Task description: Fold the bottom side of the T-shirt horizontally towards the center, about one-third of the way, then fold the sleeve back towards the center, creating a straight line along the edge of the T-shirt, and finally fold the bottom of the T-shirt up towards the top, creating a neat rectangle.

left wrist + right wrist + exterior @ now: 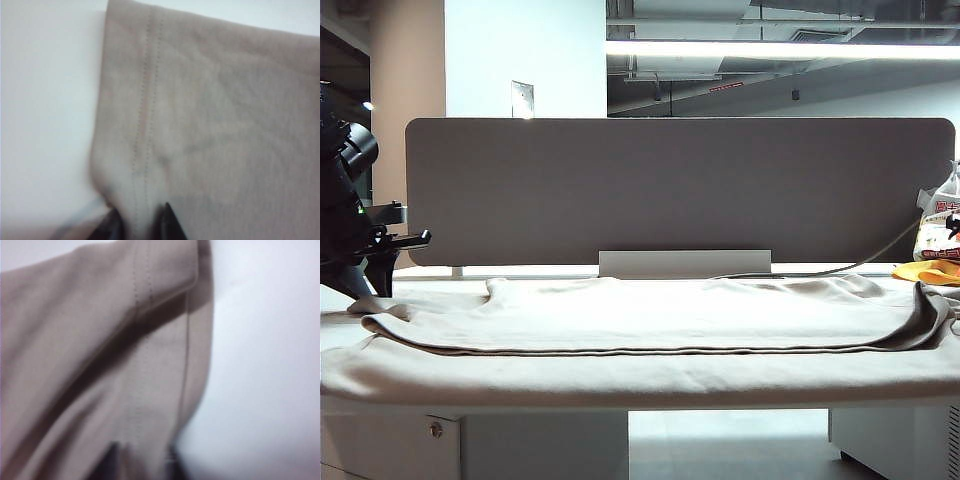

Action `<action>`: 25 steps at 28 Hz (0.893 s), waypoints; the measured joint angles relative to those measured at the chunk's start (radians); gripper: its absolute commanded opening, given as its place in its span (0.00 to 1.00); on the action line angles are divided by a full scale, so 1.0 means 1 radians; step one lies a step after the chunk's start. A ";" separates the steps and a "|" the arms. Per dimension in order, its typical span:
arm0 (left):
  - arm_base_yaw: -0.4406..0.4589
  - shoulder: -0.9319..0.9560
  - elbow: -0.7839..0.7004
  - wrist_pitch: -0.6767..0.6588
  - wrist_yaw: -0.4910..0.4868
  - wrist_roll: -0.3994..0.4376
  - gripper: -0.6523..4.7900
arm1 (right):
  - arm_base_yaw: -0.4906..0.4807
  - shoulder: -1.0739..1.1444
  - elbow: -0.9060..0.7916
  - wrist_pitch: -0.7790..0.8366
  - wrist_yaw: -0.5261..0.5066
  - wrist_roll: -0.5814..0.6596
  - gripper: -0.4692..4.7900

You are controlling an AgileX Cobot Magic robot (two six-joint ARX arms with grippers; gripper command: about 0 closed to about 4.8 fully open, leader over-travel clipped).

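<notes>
The large beige knit T-shirt (650, 330) is lying across the white table (340, 300) — one layer lapping over another. The left gripper (139, 222) and right gripper (142, 460) are each straddling a stitched hem; the grey partition panel (680, 190) is standing behind.

T-shirt (650, 310): beige knit, spread nearly full width of the white bench (340, 300), one layer folded over another, fold edge running along the length. Right end bunched and lifted. Bottom of the T-shirt (142, 100): straight hem, double stitch line parallel, edge lying on the bench top.
</notes>
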 measured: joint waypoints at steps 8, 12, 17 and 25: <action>0.001 0.005 0.001 0.016 0.001 0.030 0.11 | 0.000 0.009 0.000 0.022 -0.006 -0.001 0.08; 0.001 0.005 0.002 0.019 0.002 0.034 0.11 | 0.000 0.012 0.001 0.037 -0.015 -0.001 0.08; -0.003 0.016 0.033 -0.013 0.055 0.037 0.11 | 0.005 0.013 0.029 0.038 -0.081 -0.001 0.08; -0.101 0.024 0.151 -0.105 0.111 0.042 0.11 | 0.068 0.013 0.097 0.032 -0.137 0.000 0.08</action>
